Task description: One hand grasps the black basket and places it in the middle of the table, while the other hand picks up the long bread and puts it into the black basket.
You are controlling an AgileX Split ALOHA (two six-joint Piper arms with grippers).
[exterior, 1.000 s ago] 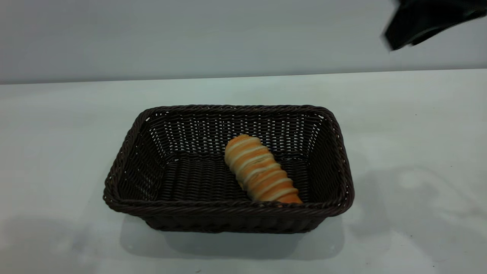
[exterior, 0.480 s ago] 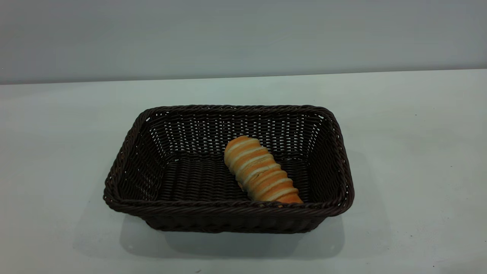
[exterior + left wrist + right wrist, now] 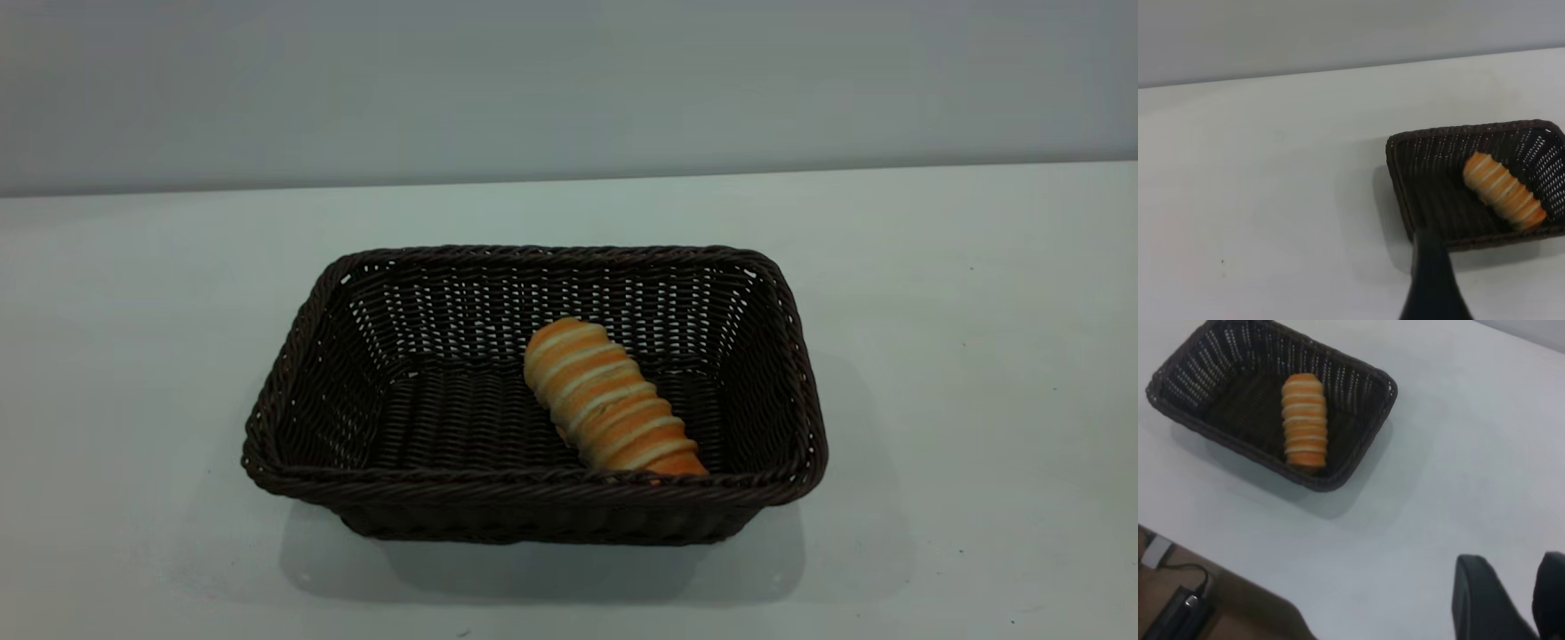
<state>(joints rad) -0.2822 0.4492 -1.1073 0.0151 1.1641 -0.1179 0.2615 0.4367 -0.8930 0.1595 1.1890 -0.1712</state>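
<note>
The black basket [image 3: 533, 484] stands in the middle of the white table [image 3: 933, 356]. The long bread [image 3: 609, 400] lies slantwise inside it, towards the basket's front right corner. Neither arm shows in the exterior view. In the left wrist view my left gripper [image 3: 1431, 283] is a dark shape above the table, apart from the basket [image 3: 1395, 180] and the bread [image 3: 1503, 192]. In the right wrist view my right gripper [image 3: 1519, 590] is mostly closed and empty, high over bare table, well away from the basket [image 3: 1388, 393] and the bread [image 3: 1305, 420].
A plain grey wall [image 3: 569, 80] runs behind the table. In the right wrist view the table's edge gives way to a brown floor with a cable and a small device [image 3: 1178, 607].
A black arm part at the exterior view's upper right one second ago has left the view. The basket and the bread have not moved.
</note>
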